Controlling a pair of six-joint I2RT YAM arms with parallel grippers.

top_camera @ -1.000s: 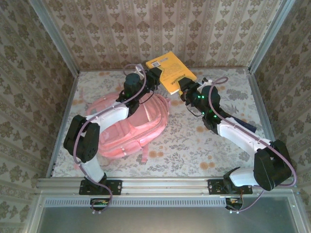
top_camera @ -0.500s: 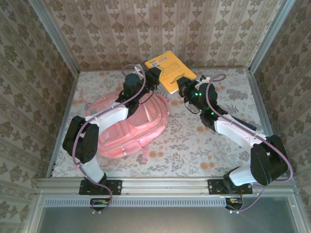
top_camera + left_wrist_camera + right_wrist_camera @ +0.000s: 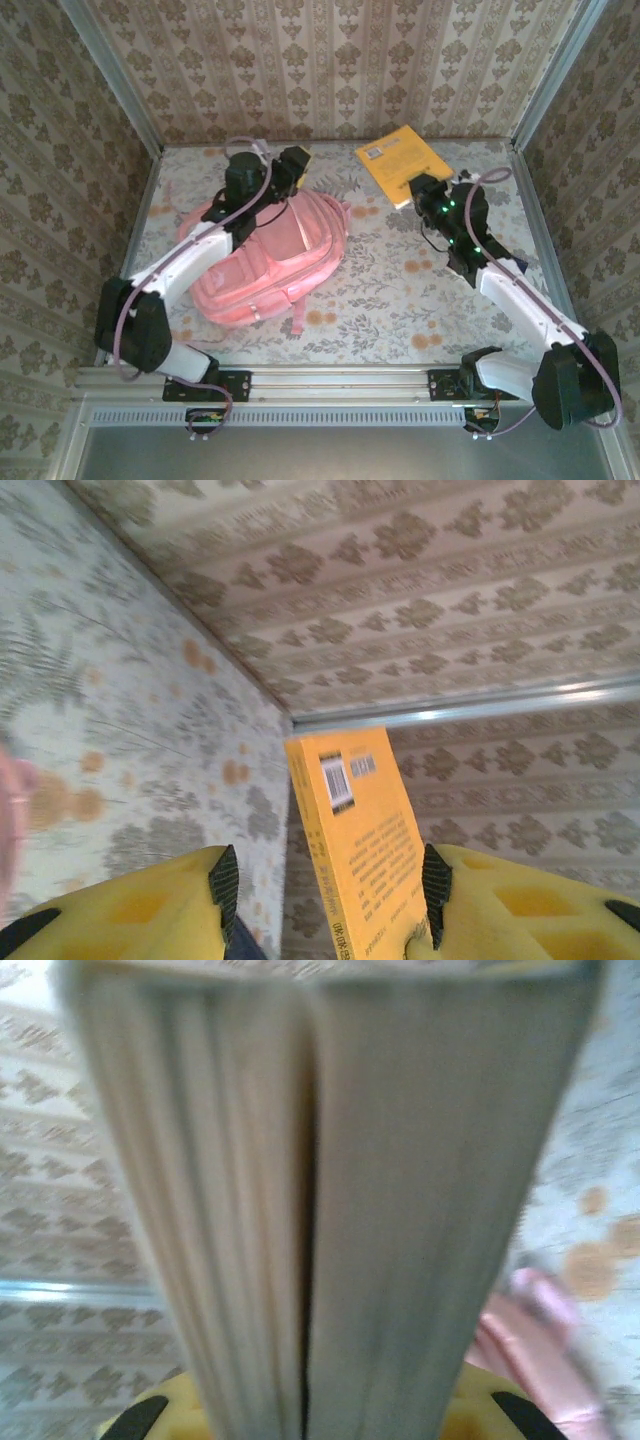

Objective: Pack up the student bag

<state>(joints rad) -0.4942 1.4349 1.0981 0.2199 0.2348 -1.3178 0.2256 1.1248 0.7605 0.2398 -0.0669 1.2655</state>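
Yellow book [image 3: 392,158]: was pinched by right gripper [image 3: 416,186] near worktop's [image 3: 400,295] far edge, for packing.
Left gripper [image 3: 296,163]: was spreading, empty, at student bag's [image 3: 265,260] far end.

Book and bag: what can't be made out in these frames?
Book, right wrist view: blurred, edge-on page block; cover faces away.
Book, left wrist view: cover print too small; lower end cut by frame edge.
Bag, top view: far end under left gripper; open or zipped, cannot tell.
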